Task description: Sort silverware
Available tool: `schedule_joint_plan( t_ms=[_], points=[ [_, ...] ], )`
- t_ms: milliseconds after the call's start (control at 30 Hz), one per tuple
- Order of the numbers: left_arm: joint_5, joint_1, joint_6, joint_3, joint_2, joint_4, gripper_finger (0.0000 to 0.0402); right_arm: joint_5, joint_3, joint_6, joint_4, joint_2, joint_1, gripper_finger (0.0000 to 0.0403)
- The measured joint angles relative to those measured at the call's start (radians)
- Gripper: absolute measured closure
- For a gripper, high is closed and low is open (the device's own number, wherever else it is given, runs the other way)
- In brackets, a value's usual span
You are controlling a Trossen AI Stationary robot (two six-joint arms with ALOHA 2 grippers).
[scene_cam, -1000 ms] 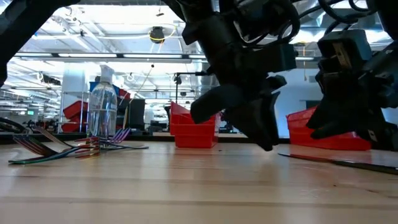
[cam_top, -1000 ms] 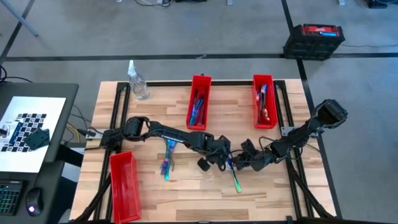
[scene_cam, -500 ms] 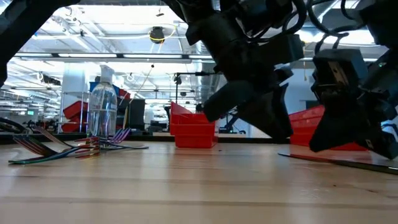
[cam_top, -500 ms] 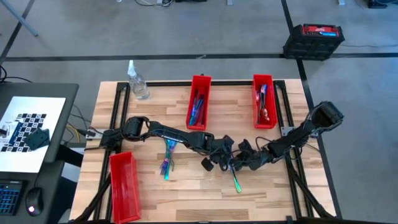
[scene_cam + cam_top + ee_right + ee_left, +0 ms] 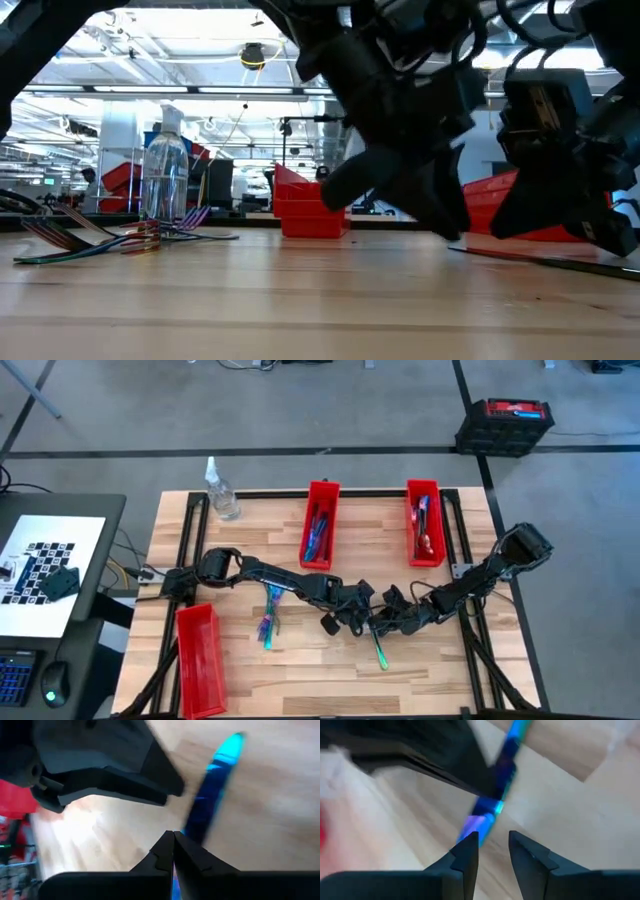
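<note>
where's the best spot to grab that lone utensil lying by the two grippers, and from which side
Grip the slim handle near its middle, coming straight down from above. The utensil lies flat on the table, so only its narrow edges give fingers something to close across. The left gripper, fingers slightly parted, sits right over one end; the right gripper, fingers together, is beside it. Closing across the width seems safest.

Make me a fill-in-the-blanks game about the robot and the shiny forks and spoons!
1. The plastic bins holding silverware are colored ____.
2. The clear bottle stands at the table's far ____ corner.
3. Both hands, left hand and right hand, meet over one blue-green ____ on the wood.
4. The left hand's fingers are ____.

Missing words: red; left; utensil; open
</note>
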Motion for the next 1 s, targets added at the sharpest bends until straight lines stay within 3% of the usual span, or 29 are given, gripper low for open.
schedule_joint_plan(
  t_ms=[700,1000],
  points=[
    [0.000,-0.006,-0.025,-0.035,0.000,0.108,0.0307,0.006,0.001,0.000,-0.088,-0.002,-0.001,0.0403],
    [0.000,-0.006,-0.026,-0.035,0.000,0.115,0.0307,0.013,-0.001,-0.020,-0.036,0.020,-0.001,0.0403]
  ],
)
